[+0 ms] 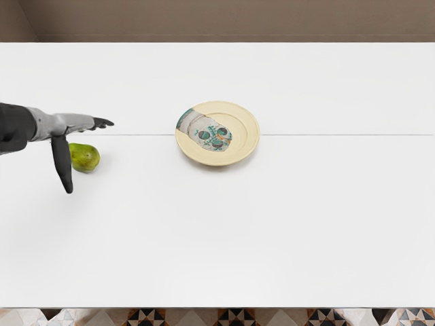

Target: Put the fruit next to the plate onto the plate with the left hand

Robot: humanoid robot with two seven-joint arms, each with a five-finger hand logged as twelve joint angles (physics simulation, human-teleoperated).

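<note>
left hand (pixel 71 129) spread wide, holding nothing | pear (pixel 85 157) on table (pixel 272 231), just right of the down-pointing finger (pixel 63 166), contact unclear | plate (pixel 251 132) well right of pear | right arm unseen

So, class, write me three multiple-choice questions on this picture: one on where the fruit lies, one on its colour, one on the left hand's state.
1. Relative to the plate, the fruit lies: A on it; B to its left in the picture, on the table; C behind it.
2. The fruit's colour is: A green; B red; C purple.
3. The left hand is: A grasping the fruit; B open; C out of view.
Answers: 1 B, it sits apart from the plate, by the hand; 2 A, green skin; 3 B, fingers spread, not closed round the fruit.
</note>
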